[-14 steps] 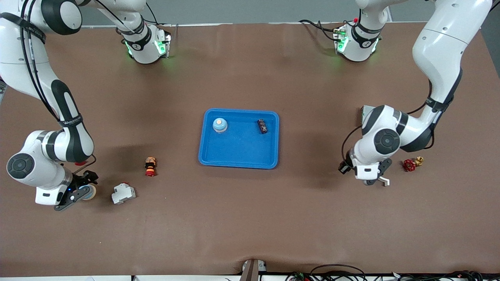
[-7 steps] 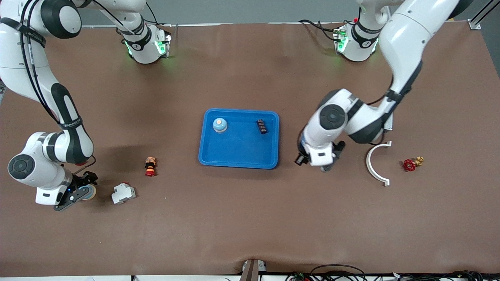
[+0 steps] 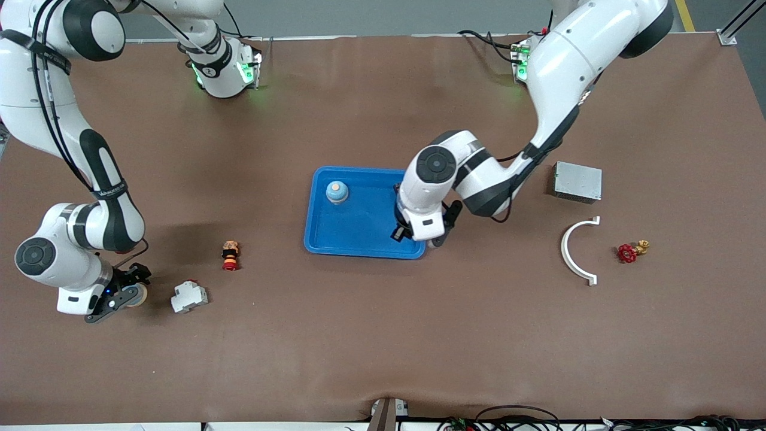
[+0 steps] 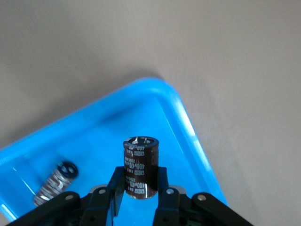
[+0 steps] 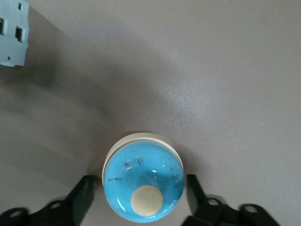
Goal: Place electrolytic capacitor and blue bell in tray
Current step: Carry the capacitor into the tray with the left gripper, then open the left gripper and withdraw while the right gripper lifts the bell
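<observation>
Front view: we see the left end effector [image 3: 432,234] over the corner of the tray [image 3: 366,239] nearest the camera at the left arm's end; a blue bell [image 3: 337,191] already stands inside the tray, toward the bases; the right end effector [image 3: 122,293] sits low at the right arm's end of the surface, beside a white breaker [image 3: 189,297]; a grey metal box [image 3: 577,182] lies toward the left arm's end.

Left wrist view: we see the fingers [image 4: 116,183] clenched on an upright dark electrolytic capacitor [image 4: 140,165] over the tray's corner; another dark part [image 4: 55,182] lies in the tray.

Right wrist view: we see a second blue bell [image 5: 143,181] between spread fingers [image 5: 83,194] that flank it with a gap on each side.
</observation>
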Motion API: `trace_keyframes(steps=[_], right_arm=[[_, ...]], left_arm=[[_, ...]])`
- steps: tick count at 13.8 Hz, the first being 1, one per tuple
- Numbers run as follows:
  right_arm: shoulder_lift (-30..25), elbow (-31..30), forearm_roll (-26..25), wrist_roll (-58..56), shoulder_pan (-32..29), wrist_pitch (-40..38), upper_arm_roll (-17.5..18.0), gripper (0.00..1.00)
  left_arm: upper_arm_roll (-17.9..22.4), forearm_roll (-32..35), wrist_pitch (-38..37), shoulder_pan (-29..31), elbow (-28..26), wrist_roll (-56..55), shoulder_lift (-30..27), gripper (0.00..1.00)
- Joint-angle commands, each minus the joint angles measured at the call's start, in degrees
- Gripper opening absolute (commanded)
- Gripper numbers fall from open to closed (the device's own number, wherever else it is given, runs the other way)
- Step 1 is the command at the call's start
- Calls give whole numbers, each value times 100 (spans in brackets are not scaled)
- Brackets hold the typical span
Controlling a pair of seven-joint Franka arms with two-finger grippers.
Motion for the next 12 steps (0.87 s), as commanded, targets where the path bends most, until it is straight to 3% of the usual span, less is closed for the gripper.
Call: trace_keyframes(steps=[1, 2, 4, 5, 6, 7, 10, 12], right_arm=[[90, 149, -35, -41, -115, -26, 118, 35], [90, 149, -26, -41, -115, -26, 126, 22], [81, 149, -9, -24, -115, -35, 135, 13], [63, 149, 9, 11, -106, -70, 153, 13], [28, 158, 61, 38, -80, -122, 170, 13], [-15, 149, 210, 47, -36, -175, 179, 13], [-261, 350, 790, 256, 226, -998, 232, 13], [-419, 639, 809, 948, 516, -1885, 232, 13]], left_arm=[[400, 4, 189, -488, 312, -211, 262, 0], [541, 4, 189, -612, 303, -230, 262, 3], [613, 21, 189, -666, 303, -212, 297, 32], [613, 21, 189, -657, 303, -203, 297, 55], [613, 30, 189, -622, 303, -169, 271, 94], [613, 91, 189, -578, 303, -133, 228, 100], [596, 92, -73, -411, 320, -54, -44, 100], [578, 83, -870, -349, 460, 653, -421, 100]])
